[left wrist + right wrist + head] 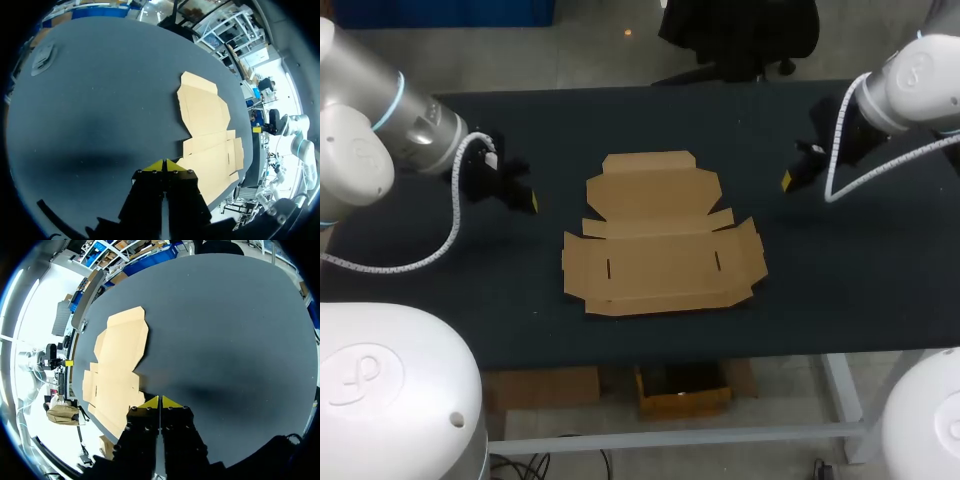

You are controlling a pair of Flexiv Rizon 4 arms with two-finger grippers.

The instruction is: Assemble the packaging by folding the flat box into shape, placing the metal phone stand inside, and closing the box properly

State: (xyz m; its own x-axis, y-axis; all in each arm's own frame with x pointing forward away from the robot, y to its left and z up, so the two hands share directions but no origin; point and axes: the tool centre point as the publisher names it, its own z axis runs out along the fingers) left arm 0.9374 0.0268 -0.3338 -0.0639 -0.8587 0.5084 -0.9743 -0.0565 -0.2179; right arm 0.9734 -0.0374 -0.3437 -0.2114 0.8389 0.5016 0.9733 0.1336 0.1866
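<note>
Left fingers [156, 165] were pressed together, with nothing between them. They hung over the dark bench [420, 290], to the left of the flat box [660, 235], and did not touch it. The flat box lay in the middle of the bench. It was still all flat, with its flaps spread out and its lid part on the far side. Right fingers [151, 402] were pressed together too and held nothing. They hung over the bench to the right of the box, well apart from it. The metal phone stand lay on the left part of the bench.

A few things could have gone wrong from there. The card looked thin and lay tight on the bench, so fingers might not have got under an edge. They might only have pushed the box along. A push from one side alone could have made the box spin or slide toward the edge of the bench. Pressing down too hard could have dented the card or bent it in the wrong place. A flap that was bent up and let go would likely have sprung back flat. The small tabs might have missed the little slots, and then the walls would not have stayed up. The box could even have been shut empty.
</note>
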